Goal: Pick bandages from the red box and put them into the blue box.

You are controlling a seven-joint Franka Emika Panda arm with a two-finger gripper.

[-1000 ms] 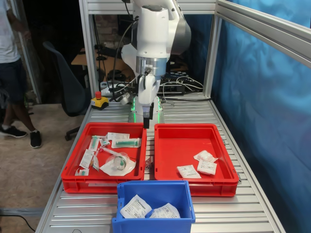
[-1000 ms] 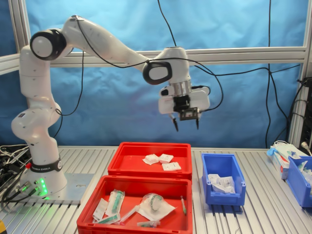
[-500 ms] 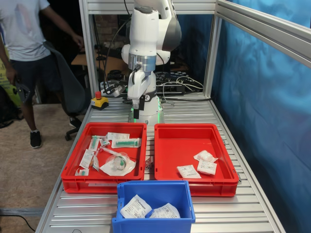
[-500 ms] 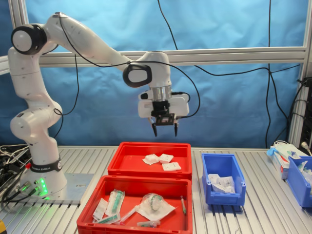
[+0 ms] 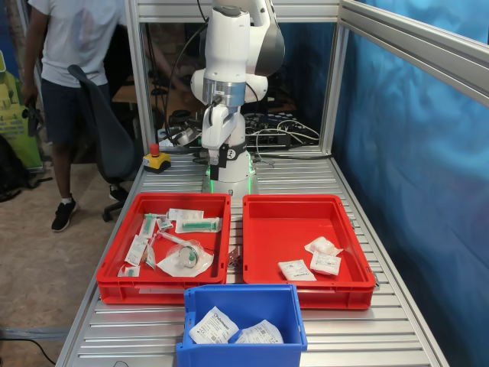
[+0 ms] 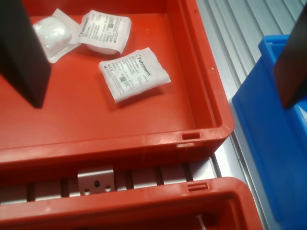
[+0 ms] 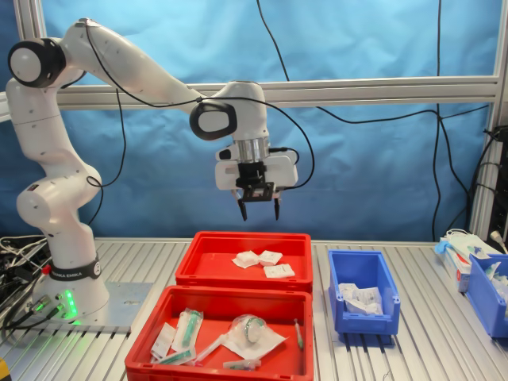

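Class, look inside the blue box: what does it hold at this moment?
In both exterior views the blue box holds white bandage packets: two show, side by side on its floor. Its near wall hides their lower edges in the first exterior view, so anything beneath cannot be seen.

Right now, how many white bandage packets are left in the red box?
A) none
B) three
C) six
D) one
B: three bandages lie together in the red box in the wrist view, and both exterior views show the same three.
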